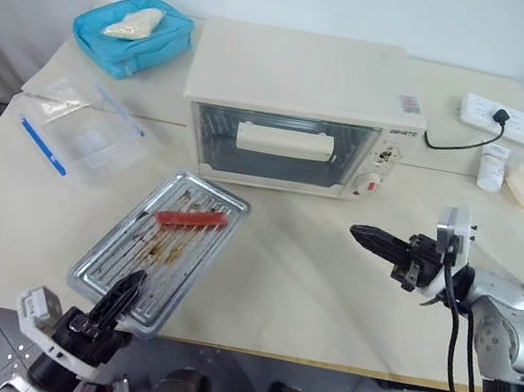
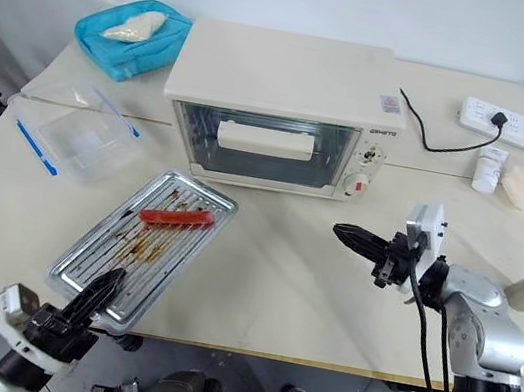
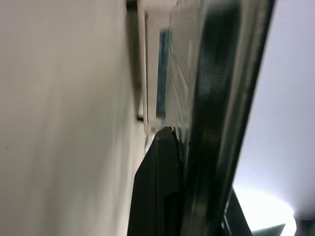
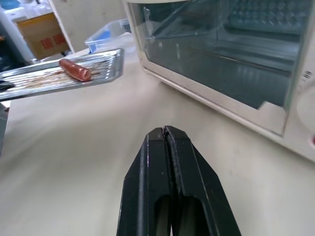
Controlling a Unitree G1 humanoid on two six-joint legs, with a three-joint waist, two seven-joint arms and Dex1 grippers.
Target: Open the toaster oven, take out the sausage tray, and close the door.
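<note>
Both grippers' jaws are closed: left gripper [image 1: 129,286] clamps the sausage tray [image 1: 168,240] at the table's [image 1: 305,295] front edge; right gripper [image 1: 368,237] holds nothing, before the toaster oven [image 1: 302,112].

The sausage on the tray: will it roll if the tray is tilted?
Probably yes: the sausage is round and lies loose. The tray has ridges and grease stains, which may slow it or let it slide.

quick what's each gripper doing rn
left gripper: shut on the near edge of the sausage tray
right gripper: shut, holding nothing
</note>
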